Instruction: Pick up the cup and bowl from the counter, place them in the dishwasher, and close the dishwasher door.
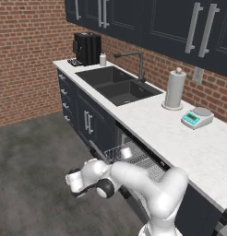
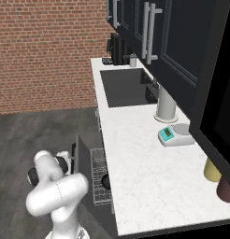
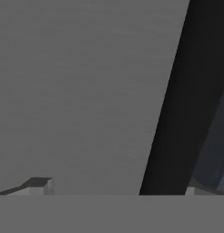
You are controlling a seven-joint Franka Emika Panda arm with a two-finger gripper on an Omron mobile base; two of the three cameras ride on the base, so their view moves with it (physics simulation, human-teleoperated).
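Note:
The dishwasher point(image 1: 134, 159) under the white counter point(image 1: 180, 138) stands open with its silver wire rack point(image 2: 99, 175) pulled out. The small white-grey cup point(image 1: 127, 152) sits in the rack. The black bowl point(image 2: 106, 181) lies in the rack too. The dishwasher door point(image 2: 82, 161) is a dark panel tilted up, close to upright, just left of the rack. My gripper point(image 2: 71, 158) is low, at the outer face of that door. In the hand view the gripper point(image 3: 114, 191) is open with nothing between its fingertips point(image 3: 39, 185), and the door's dark edge point(image 3: 177, 113) runs up the right.
On the counter are a double sink point(image 1: 117, 84), a black coffee machine point(image 1: 87, 48), a paper towel roll point(image 1: 175, 90) and a teal scale point(image 1: 197, 118). A yellow tumbler point(image 2: 211, 170) and a maroon tumbler point(image 2: 225, 190) stand at the counter's near end. Grey floor point(image 1: 32, 161) lies to the left.

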